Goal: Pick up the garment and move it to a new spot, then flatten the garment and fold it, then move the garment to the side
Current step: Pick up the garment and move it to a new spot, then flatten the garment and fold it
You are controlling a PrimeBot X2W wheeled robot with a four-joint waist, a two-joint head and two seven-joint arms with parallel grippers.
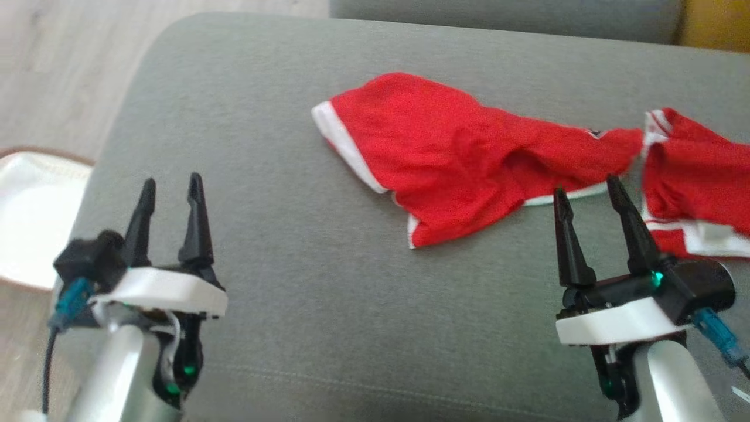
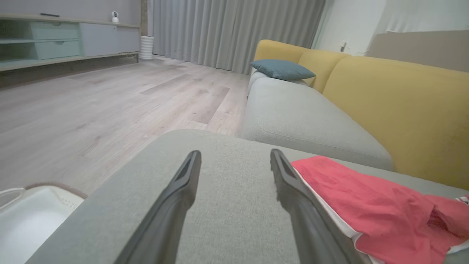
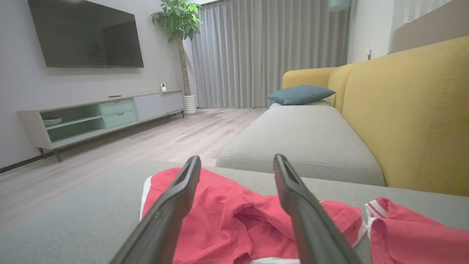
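Garment: we are seeing the crumpled red cloth garment with white edging [image 1: 445, 152] lying on the grey fabric sofa seat [image 1: 281, 264]. It is spreading from the middle of the head view toward 3 o'clock. Nothing is gripping it, so it is resting slack and creased.
Second bunch: a red cloth bunch with white stripes [image 1: 697, 170] is lying at 3 o'clock, close against the first. We are unable to tell whether the two are one piece.
Left gripper: the left gripper [image 1: 172, 179] is hovering at 8 o'clock with its fingers spread apart and holding nothing. The garment is sitting toward its 2 o'clock, well apart.
Right gripper: the right gripper [image 1: 586, 184] is hovering at 4 o'clock, fingers spread apart and empty. Its tips are pointing at 12 o'clock over the garment's near white hem.
Why: we are judging that both grippers are standing open on the near side, ready to reach in. The right one is lying nearest the cloth.
Stage: we are judging flattening and folding as not yet done, given the creases.
Count: we are counting two grippers, four fingers, two red bunches, one sofa seat, and one white basket with a brown rim [image 1: 35, 217] at 9 o'clock.
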